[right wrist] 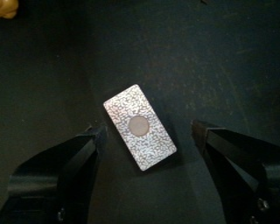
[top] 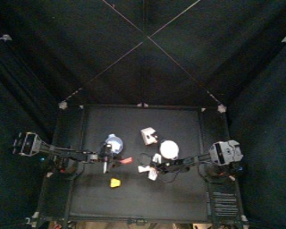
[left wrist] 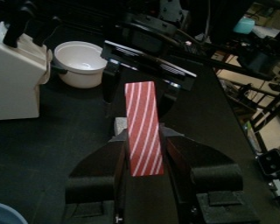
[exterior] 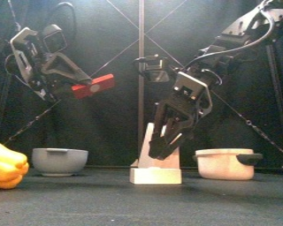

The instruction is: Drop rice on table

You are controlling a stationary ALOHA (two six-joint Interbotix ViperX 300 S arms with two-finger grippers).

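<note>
The rice (right wrist: 143, 125), a small white speckled packet with a round mark in its middle, lies flat on the black table (right wrist: 224, 52). My right gripper (right wrist: 149, 133) hangs right above it, jaws open on either side and not touching it. In the front view the right gripper (exterior: 168, 132) hangs above the tabletop (exterior: 141, 207) in front of the beige box. My left gripper (left wrist: 143, 144) is shut on a red-and-white striped bar (left wrist: 143, 122) and holds it high on the left (exterior: 91, 87).
A beige-white box (exterior: 156, 163) stands mid-table. A white round pot (exterior: 226, 163) is to its right and a grey bowl (exterior: 59, 161) to its left. A yellow pepper (exterior: 4, 166) lies at the front left.
</note>
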